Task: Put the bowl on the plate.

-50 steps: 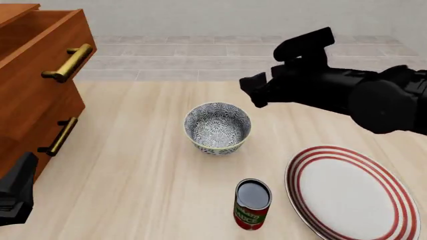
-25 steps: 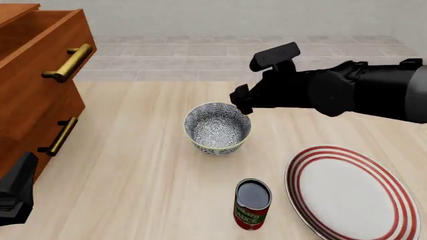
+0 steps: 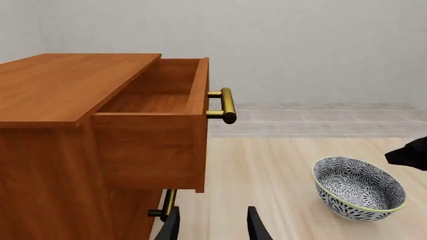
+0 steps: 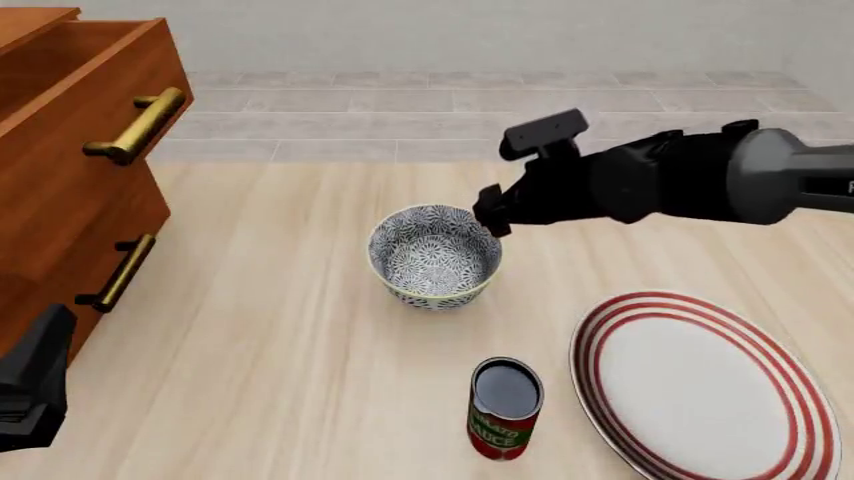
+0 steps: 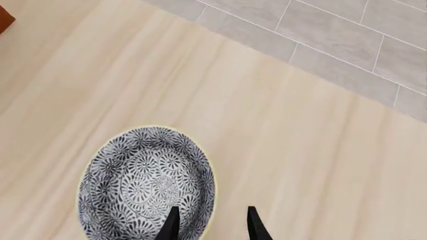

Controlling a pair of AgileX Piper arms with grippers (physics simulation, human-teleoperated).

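Note:
The bowl [image 4: 435, 255], white with a blue-grey floral pattern, stands upright on the table's middle. My right gripper [image 4: 489, 214] hangs just above its far right rim. In the right wrist view the right gripper [image 5: 212, 227] is open, one finger over the inside of the bowl [image 5: 147, 182] and the other outside the rim, with nothing held. The plate [image 4: 703, 385], white with red rings, lies at the near right. My left gripper [image 4: 34, 388] waits at the near left beside the cabinet; in its own view the left gripper [image 3: 212, 231] is open, well away from the bowl [image 3: 359, 187].
A red-labelled can [image 4: 505, 407] stands upright between the bowl and the plate, near the front edge. A wooden cabinet [image 4: 74, 170] with brass handles fills the left side; its top drawer [image 3: 150, 107] is pulled open. A tiled floor lies beyond the table.
My right arm has swung left and down, from high behind the bowl to just over its far right rim. The bowl, can, plate and left arm have not moved.

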